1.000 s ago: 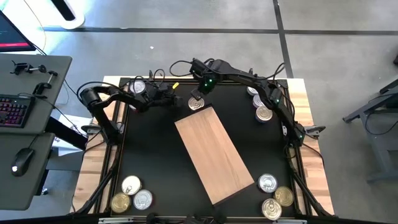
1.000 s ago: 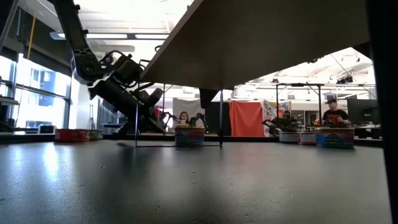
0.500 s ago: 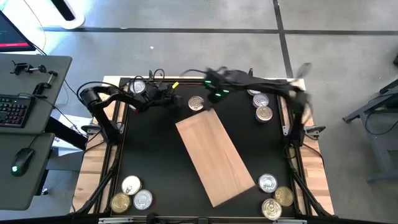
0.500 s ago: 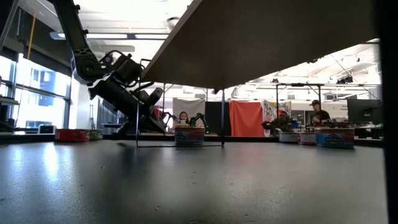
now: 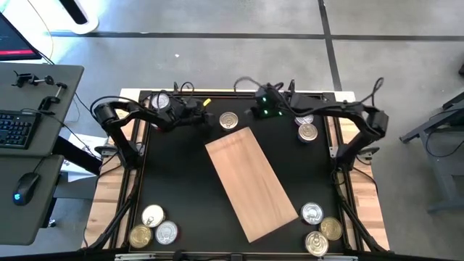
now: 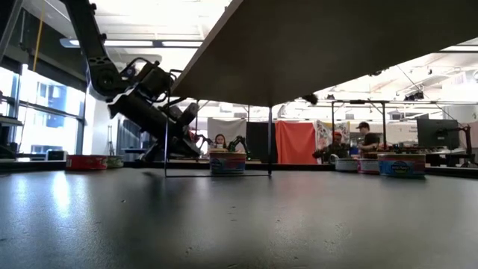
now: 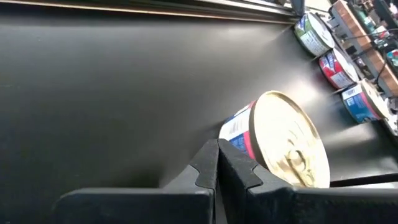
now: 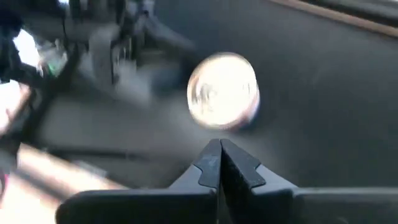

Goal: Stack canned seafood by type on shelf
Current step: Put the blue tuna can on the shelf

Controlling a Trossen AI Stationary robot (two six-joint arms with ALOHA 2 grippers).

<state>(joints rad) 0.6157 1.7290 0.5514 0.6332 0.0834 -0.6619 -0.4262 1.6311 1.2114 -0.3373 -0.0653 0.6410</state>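
Moved: right gripper (image 5: 255,114) has pulled back from the can by the board's far corner to the right; that can now sits uncovered.
Right gripper: fingers pressed together, holding nothing, above the bench to the right of the lone can (image 5: 229,120).
Left gripper: (image 5: 205,117) fingers pressed together, empty, low near the far edge, just beside the lone can on its left.
Lone can: gold lid up, blue and red side label in the left wrist view (image 7: 283,146), just off the shelf's far corner, not on the wood.
Shelf: light-brown wooden board (image 5: 250,180) lying at a slant across the middle of the bench, nothing on it.
Far-left can: (image 5: 160,100) by the left arm.
Far-right cans: (image 5: 307,130) three near the right arm.
Near-left cans: (image 5: 154,226) a cluster of three.
Near-right cans: (image 5: 319,228) a cluster of three.
Background: people (image 6: 367,139) at desks beyond the bench in the low view.
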